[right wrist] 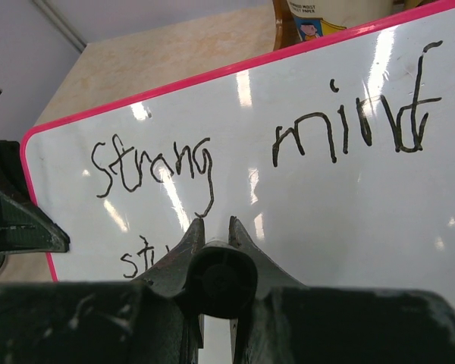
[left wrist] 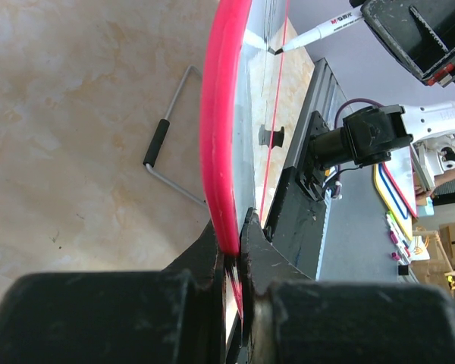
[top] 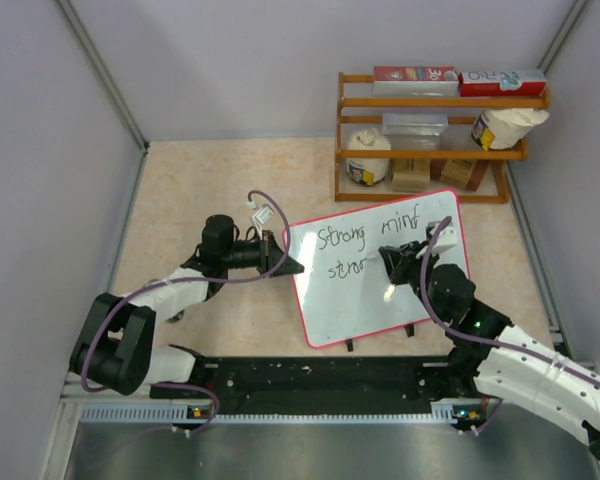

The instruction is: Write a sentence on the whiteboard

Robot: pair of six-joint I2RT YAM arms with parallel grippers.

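The whiteboard (top: 380, 300), white with a thin red frame, stands tilted at mid-table. The sentence (top: 342, 238) on it reads "Strong mind" on the top line, with "stron" begun below. My left gripper (top: 286, 262) is shut on the board's left edge; in the left wrist view the red frame (left wrist: 221, 114) runs between its jaws (left wrist: 233, 246). My right gripper (top: 392, 262) is shut on a marker pen (left wrist: 318, 30), whose tip touches the board. In the right wrist view the pen's black end (right wrist: 220, 280) sits between the jaws (right wrist: 216, 227), hiding the second line past "st" (right wrist: 136, 258).
A wooden rack (top: 435, 130) with boxes, a jar and tubs stands at the back right, just behind the board's top edge. The board's wire stand (left wrist: 167, 144) rests on the table behind it. Two small black feet (top: 350, 345) sit under its near edge. Walls close three sides.
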